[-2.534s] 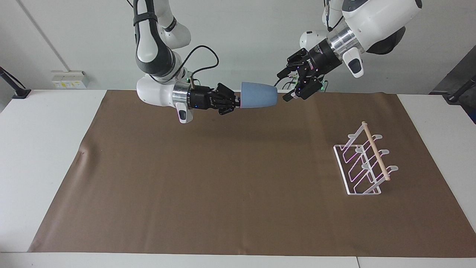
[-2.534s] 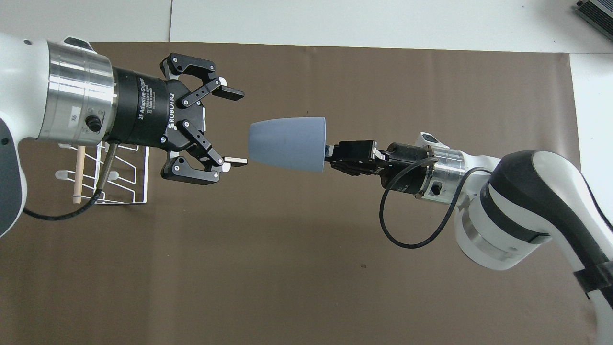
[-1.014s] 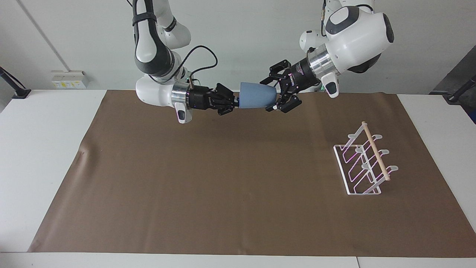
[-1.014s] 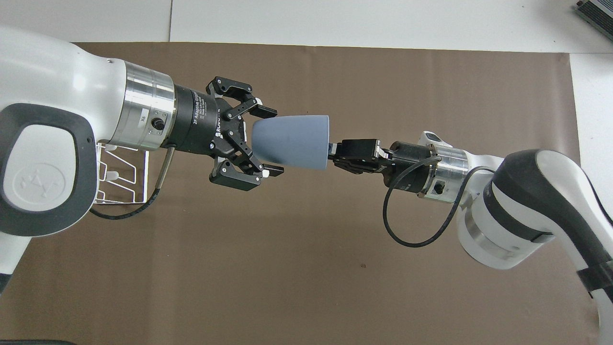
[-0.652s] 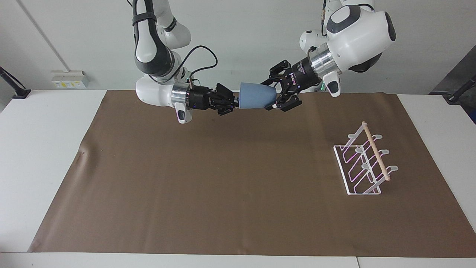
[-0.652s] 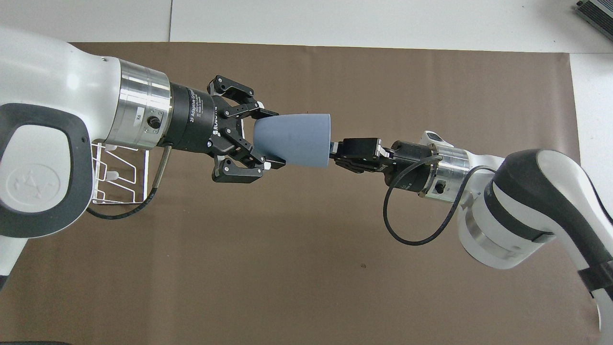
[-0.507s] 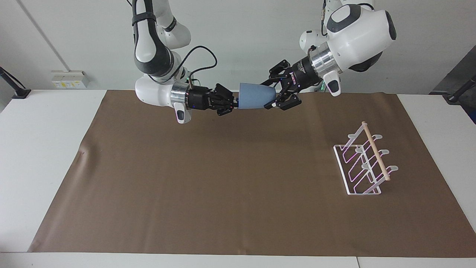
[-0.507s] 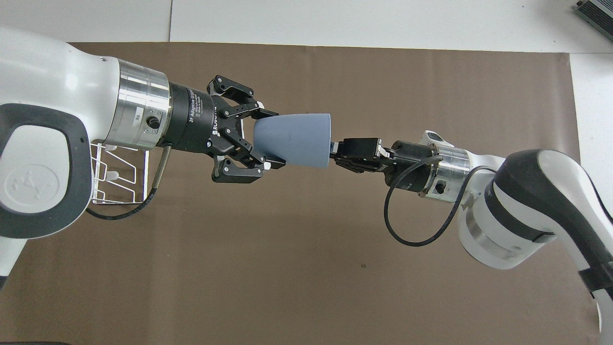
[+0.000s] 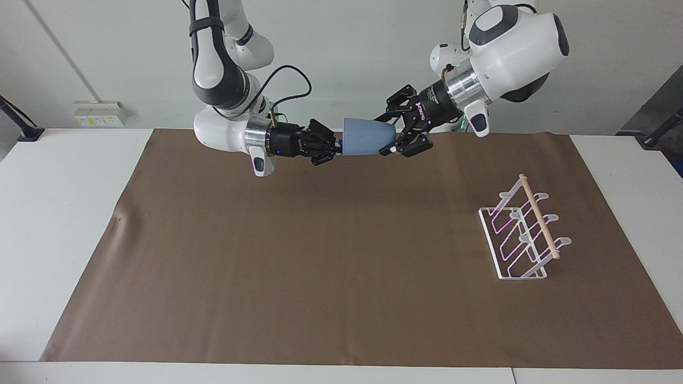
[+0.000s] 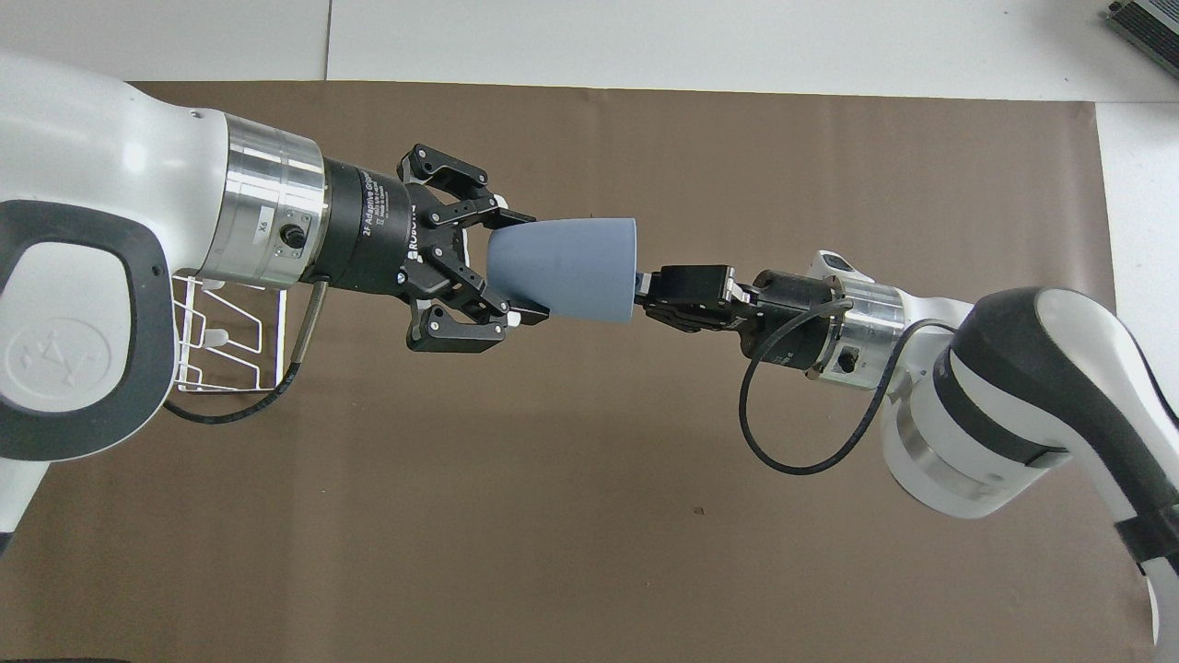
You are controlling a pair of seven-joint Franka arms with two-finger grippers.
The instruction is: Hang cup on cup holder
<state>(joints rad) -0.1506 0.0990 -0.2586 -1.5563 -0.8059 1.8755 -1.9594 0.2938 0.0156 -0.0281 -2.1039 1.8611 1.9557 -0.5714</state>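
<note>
The light blue cup [image 9: 367, 143] [image 10: 566, 270] hangs on its side in the air over the middle of the mat. My right gripper [image 9: 337, 145] [image 10: 640, 290] is shut on its rim. My left gripper [image 9: 392, 136] [image 10: 523, 267] is shut on the rounded base from the other end, one finger on each side of it. The white wire cup holder [image 9: 520, 234] with its wooden dowel stands on the mat toward the left arm's end of the table. In the overhead view the left arm covers the dowel side of the cup holder [image 10: 230, 336].
A brown mat [image 9: 320, 266] covers most of the white table [image 9: 64, 224]. A small crease lies in the mat toward the right arm's end. Nothing else stands on it.
My left gripper came in from the base end of the cup, slid over its base and closed on it. The right gripper kept its hold on the rim and barely moved.
</note>
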